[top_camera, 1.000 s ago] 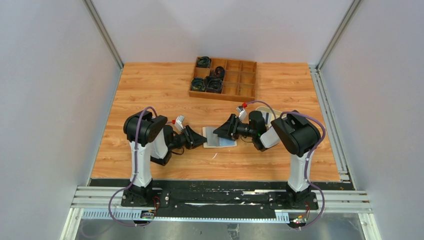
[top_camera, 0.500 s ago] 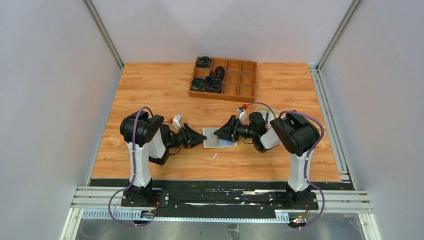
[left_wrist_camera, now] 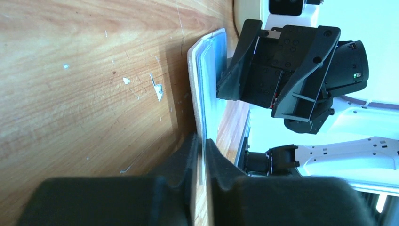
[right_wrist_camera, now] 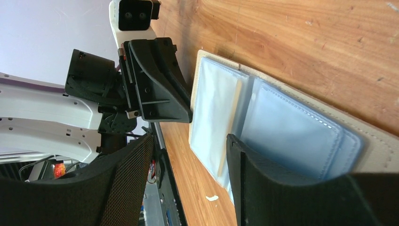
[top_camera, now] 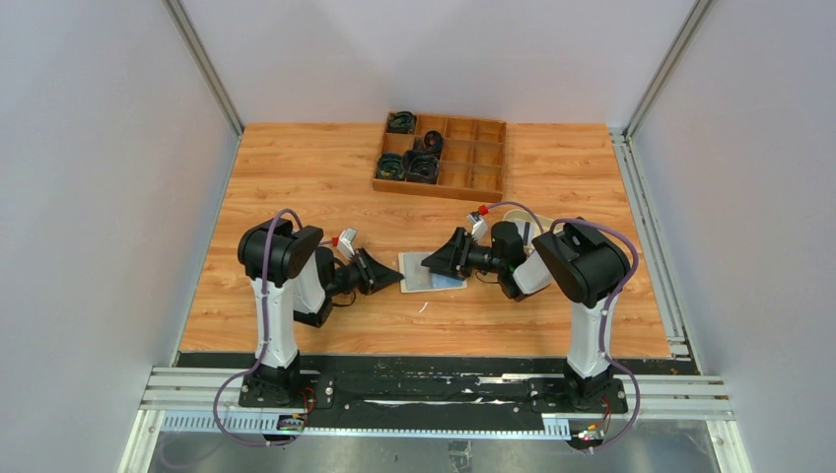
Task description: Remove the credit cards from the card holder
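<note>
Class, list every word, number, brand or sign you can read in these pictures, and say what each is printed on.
No readable text anywhere.
Beige-tan card holder, lying open, and its pale blue card sleeves: no print shows.
Brown wooden compartment box: no label shows.
Black left gripper and black right gripper: no legible marking.

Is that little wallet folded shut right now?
No, the card holder lies spread open on the wooden table, with its pale inside facing up.
</note>
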Robot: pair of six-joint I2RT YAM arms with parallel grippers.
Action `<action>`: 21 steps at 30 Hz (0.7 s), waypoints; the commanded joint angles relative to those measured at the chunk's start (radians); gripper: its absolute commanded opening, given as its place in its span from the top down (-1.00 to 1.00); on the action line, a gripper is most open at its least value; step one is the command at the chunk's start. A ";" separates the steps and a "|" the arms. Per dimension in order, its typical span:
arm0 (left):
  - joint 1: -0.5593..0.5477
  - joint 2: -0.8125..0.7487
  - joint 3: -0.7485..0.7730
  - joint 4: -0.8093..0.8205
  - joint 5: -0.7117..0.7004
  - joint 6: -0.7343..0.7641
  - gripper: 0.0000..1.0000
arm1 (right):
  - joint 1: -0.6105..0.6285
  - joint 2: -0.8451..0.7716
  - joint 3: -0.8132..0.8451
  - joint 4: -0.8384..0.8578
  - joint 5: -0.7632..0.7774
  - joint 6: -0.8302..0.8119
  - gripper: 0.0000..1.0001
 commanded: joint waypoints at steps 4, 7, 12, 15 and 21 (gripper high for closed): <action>0.016 0.046 -0.032 0.028 -0.030 0.084 1.00 | 0.005 0.009 -0.018 -0.088 0.028 -0.061 -0.25; 0.016 0.035 -0.034 0.028 -0.028 0.082 1.00 | 0.040 -0.077 0.021 -0.294 0.086 -0.162 -0.25; 0.016 0.017 -0.039 0.028 -0.030 0.085 1.00 | 0.136 -0.235 0.155 -0.775 0.302 -0.383 -0.37; 0.016 0.013 -0.041 0.028 -0.030 0.087 1.00 | 0.174 -0.279 0.213 -0.902 0.392 -0.434 -0.41; 0.016 0.012 -0.043 0.028 -0.028 0.096 1.00 | 0.278 -0.280 0.377 -1.180 0.589 -0.533 -0.43</action>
